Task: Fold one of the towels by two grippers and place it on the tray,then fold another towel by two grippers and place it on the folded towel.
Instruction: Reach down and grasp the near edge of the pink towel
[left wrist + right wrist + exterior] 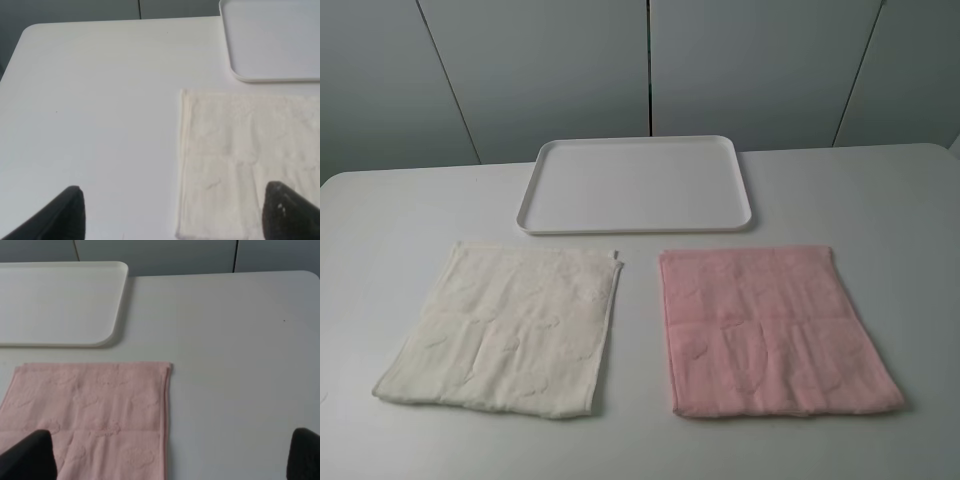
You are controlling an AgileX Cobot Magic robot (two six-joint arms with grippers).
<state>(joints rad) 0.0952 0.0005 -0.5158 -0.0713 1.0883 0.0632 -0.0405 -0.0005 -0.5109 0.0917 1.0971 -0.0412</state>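
1. The two towels are our job. The cream towel lies flat on the left half of the table and the pink towel lies flat on the right, with a strip of bare table between them. Neither one is folded or lifted yet, so we reckon we're right at the start.
2. Both sit just in front of the tray, near its front rim but not touching it. We'd guess that's so a folded towel only has a short trip to make. Nothing is on the tray so far.
3. Our left gripper hangs back on the near side, short of the cream towel, with its fingers spread wide, holding nothing. In its wrist view, one finger shows against bare table and the other against cloth.
4. Our right gripper does the same, short of the pink towel, wide apart and holding nothing.
5. Neither arm shows in the high view, so we figure both sit back on the near side. A two-gripper fold probably needs both to go to one towel, one near corner each.
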